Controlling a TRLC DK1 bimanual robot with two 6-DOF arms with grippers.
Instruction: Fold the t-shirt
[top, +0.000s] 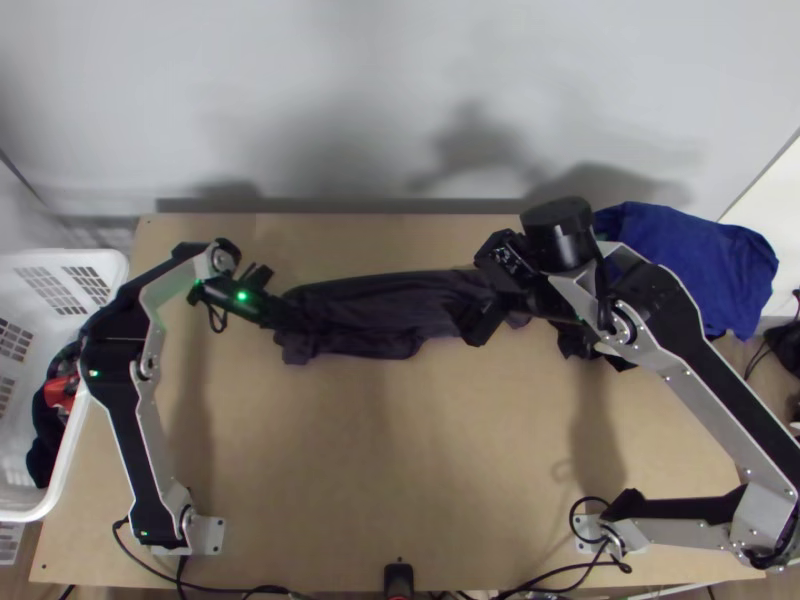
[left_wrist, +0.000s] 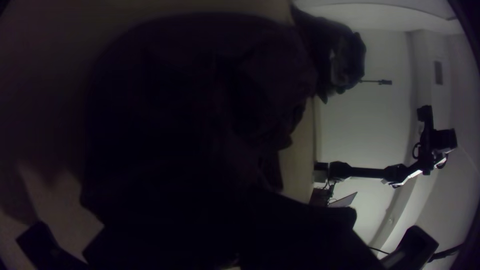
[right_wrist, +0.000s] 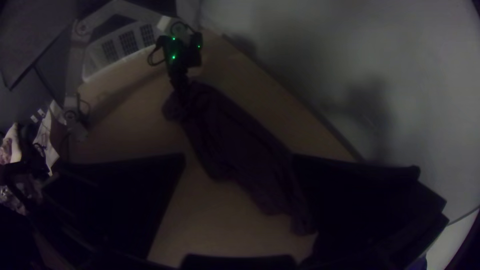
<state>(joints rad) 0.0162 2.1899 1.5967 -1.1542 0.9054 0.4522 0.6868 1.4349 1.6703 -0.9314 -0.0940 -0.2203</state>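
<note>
Across the far table (top: 400, 470), t-shirt (top: 385, 310) is lying bunched lengthwise; left gripper (top: 285, 320) is pinching its left end; right gripper (top: 480, 290), open, is hovering near its right end, probably needing to straddle its full width before closing

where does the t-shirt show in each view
Top: the t-shirt lies bunched far up the table, from the left hand to beneath the right hand.
Left wrist: it is the large, very dark mass close to the camera.
Right wrist: it stretches from the right hand towards the left hand.
Shared landmark: the wooden table.
</note>
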